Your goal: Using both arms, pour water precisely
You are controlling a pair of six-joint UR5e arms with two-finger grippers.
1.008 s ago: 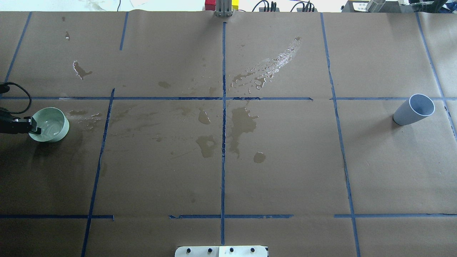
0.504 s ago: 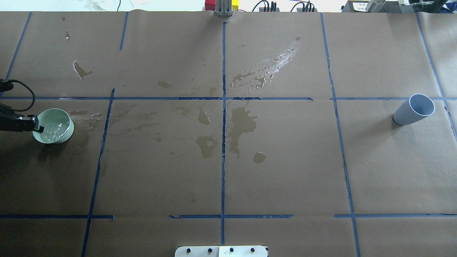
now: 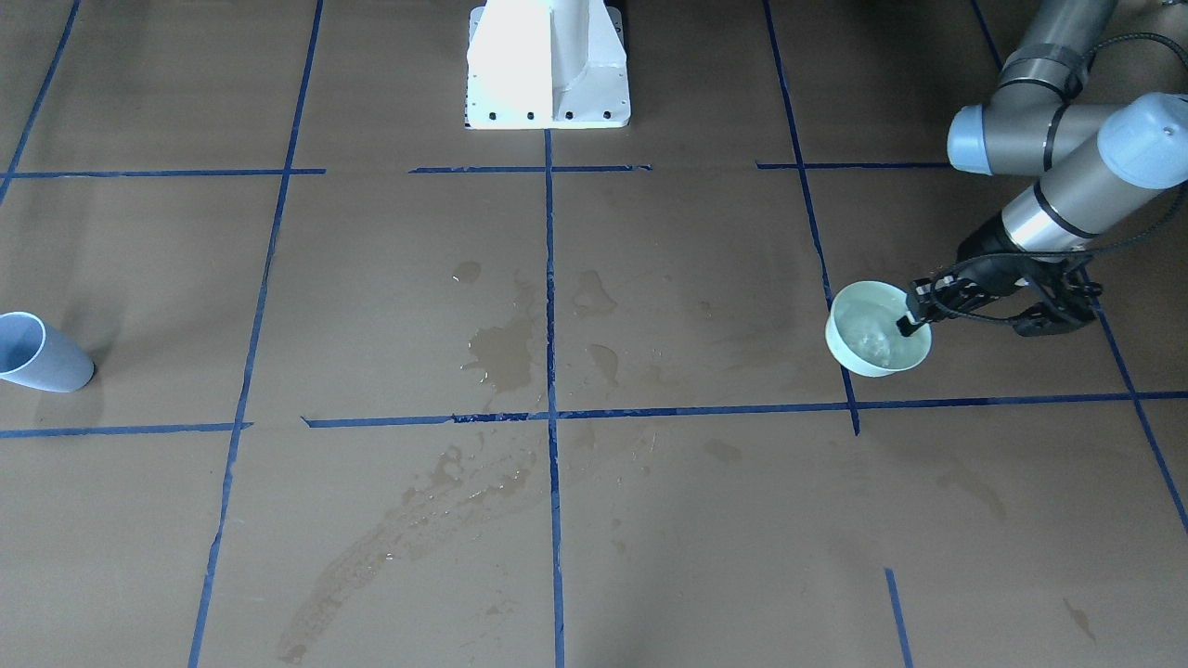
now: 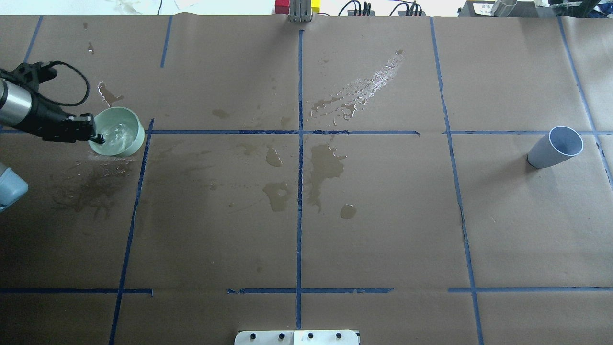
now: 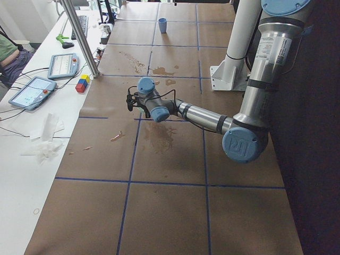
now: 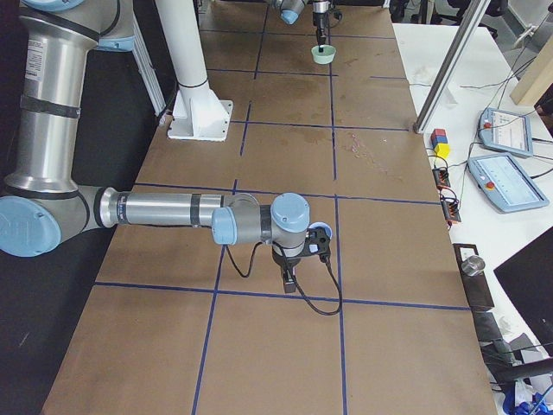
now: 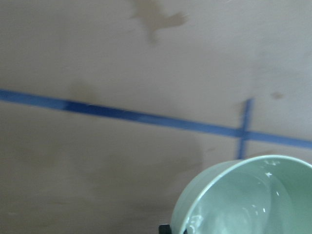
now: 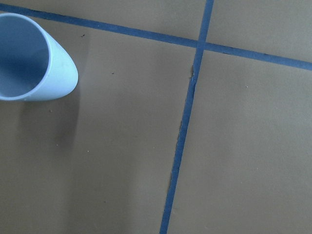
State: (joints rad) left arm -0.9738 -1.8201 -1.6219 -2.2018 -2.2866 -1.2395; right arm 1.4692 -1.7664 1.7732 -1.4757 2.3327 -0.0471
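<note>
At upper left, the left gripper (image 4: 97,136) pinches the green bowl (image 4: 139,135) of water (image 4: 117,133). The right wrist view shows the blue cup (image 8: 54,73) empty. Whether the right gripper (image 6: 288,275) is clenched cannot be told.

One green bowl (image 4: 117,132), one blue cup (image 4: 555,147), two arms: left arm (image 3: 1067,199), right arm (image 6: 164,209); one white pedestal (image 3: 548,60).

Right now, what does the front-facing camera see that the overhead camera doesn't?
Only the front-facing view shows the upright post of the white pedestal. Only the overhead view shows the red block and yellow block beyond the table's far edge. Both show the left hand pinching the green bowl of water and the blue cup far away.
</note>
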